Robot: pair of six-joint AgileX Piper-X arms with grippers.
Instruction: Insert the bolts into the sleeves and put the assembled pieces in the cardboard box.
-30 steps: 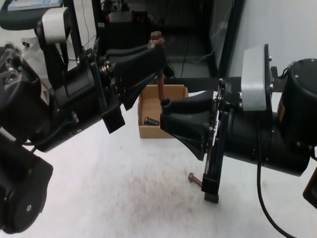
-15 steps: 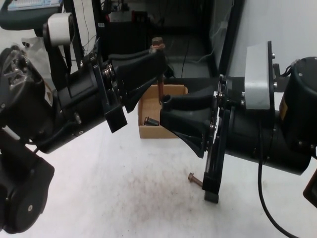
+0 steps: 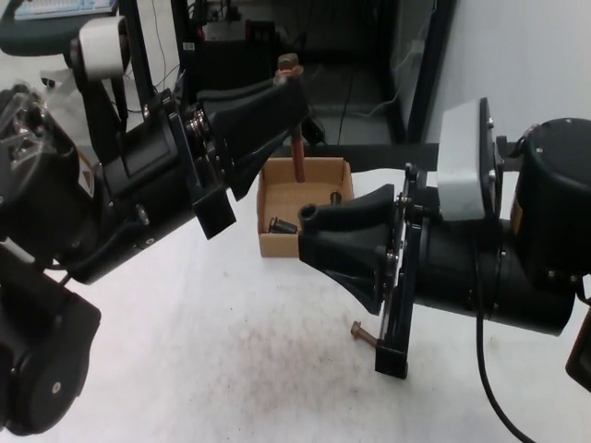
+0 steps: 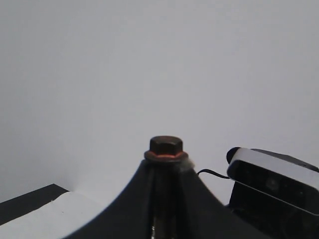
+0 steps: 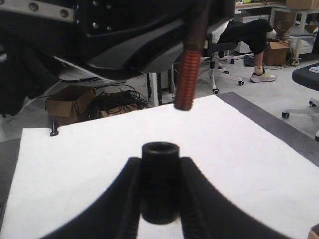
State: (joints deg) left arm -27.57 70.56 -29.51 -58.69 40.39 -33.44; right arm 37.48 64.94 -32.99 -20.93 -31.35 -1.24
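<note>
— Is there anything here you can read?

— Nothing, I'm afraid. My right arm point(image 3: 545, 240) carries a yellow sticker point(image 3: 517, 214) and my left arm point(image 3: 46, 198) a small label point(image 3: 87, 172), but their print is too small for me to make out.

— And the paper at the far edge?

— The printed sheet point(image 3: 55, 7) shows rows of marks; I can't tell a single word.

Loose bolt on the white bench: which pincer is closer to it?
Right. The right pincer, holding a black sleeve, hangs close above the loose bolt. The left pincer is higher and farther off, gripping a copper-coloured bolt.
</note>
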